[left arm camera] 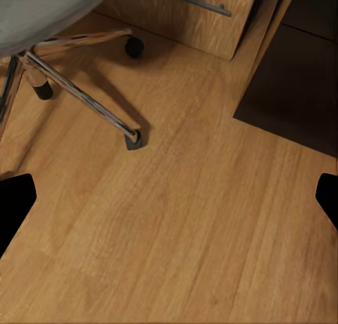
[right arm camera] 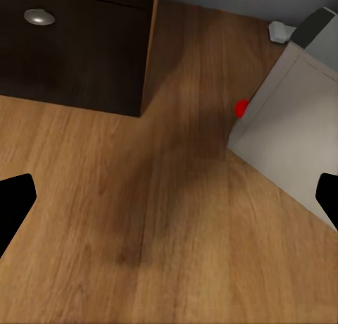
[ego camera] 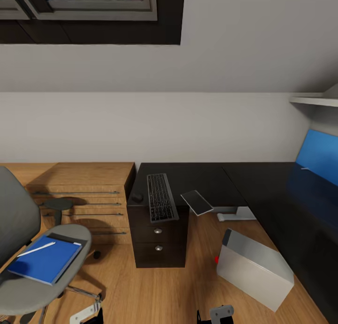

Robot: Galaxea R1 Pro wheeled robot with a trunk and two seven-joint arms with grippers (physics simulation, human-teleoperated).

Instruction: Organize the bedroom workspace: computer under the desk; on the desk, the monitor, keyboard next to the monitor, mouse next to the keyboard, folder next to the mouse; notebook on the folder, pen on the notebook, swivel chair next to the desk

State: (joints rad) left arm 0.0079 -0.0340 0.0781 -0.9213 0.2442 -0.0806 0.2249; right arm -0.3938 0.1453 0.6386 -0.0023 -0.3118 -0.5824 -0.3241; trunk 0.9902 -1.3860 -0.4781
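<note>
The folder (ego camera: 45,262) is lying on the swivel chair (ego camera: 28,249) seat, pen (ego camera: 36,249) resting on it. Both grippers are hanging wide open and empty over the wooden floor (left arm camera: 176,218), the left gripper (left arm camera: 169,197) near the chair's base, the right gripper (right arm camera: 169,201) beside the computer (right arm camera: 296,134), well apart from the folder.

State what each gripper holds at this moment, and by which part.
Nothing is held. In both wrist views the fingertips stand wide apart over bare wood floor. The folder and pen lie on the chair.

Attic bedroom workspace: desk (ego camera: 206,176), skylight (ego camera: 89,0)
</note>
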